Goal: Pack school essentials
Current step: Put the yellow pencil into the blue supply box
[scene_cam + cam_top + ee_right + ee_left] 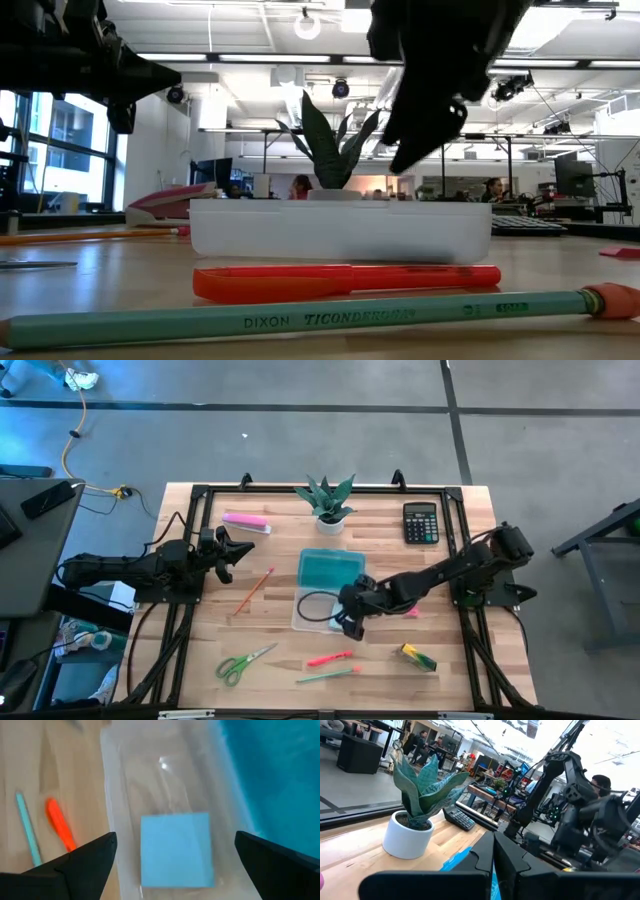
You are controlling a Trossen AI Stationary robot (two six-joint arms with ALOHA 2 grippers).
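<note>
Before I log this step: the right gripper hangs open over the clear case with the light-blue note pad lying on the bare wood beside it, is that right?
Not quite. The right gripper does hang open over the clear case, but the light-blue note pad lies inside the case, not on the wood beside it. The right wrist view shows it flat on the case's floor.

Light-blue note pad (175,851) hidden beneath the right tool (345,622) in the high view

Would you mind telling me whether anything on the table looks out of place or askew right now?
Nothing looks spilled or damaged. The light-blue note pad lies flat inside the clear case, below the open right pincer. The scissors, pens and orange pencil lie loose on the table, unpacked.
</note>
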